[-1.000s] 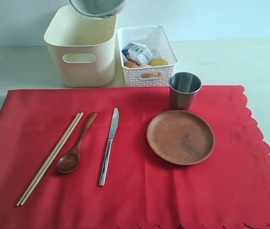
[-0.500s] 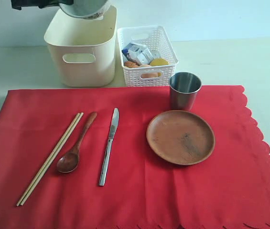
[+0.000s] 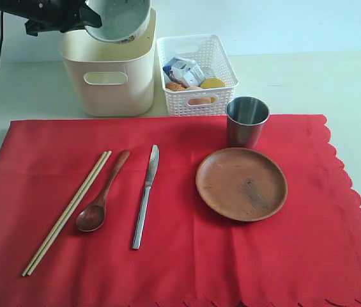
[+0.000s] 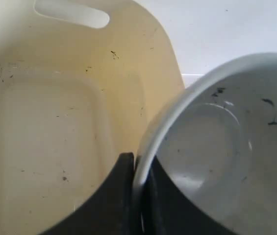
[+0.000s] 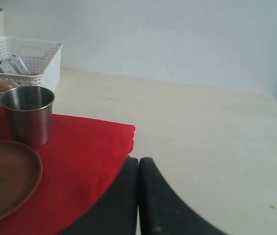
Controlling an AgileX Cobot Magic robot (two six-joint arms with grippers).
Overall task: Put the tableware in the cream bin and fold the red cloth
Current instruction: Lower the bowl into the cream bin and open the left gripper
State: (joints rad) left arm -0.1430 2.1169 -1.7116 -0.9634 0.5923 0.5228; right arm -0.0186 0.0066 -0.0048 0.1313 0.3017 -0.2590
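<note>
Closest to the front, the red cloth (image 3: pixel 186 268) lies spread flat on the table (image 3: pixel 333 83). On my left side of it are the chopsticks (image 3: pixel 67 213), wooden spoon (image 3: pixel 100 195) and knife (image 3: pixel 145 195), all with their long axes running roughly front to back. The brown plate (image 3: pixel 241 184) and steel cup (image 3: pixel 247 121) sit on my right, so I'd guess those two go to my right end effector (image 5: pixel 138 196). That one is pressed together with nothing in it, parked off past the cloth's right edge. Behind the cloth are the white basket (image 3: pixel 162 57) of food and, beside it, the cream bin (image 3: pixel 113 96). The bit that matters is farthest back: my left end effector (image 4: pixel 137 196) is clamped on the rim of the pale bowl (image 3: pixel 121 18). The bowl is tipped on its side right over the bin's open mouth, with bare bin floor under it. The next move looks like straight down and let go.
</note>
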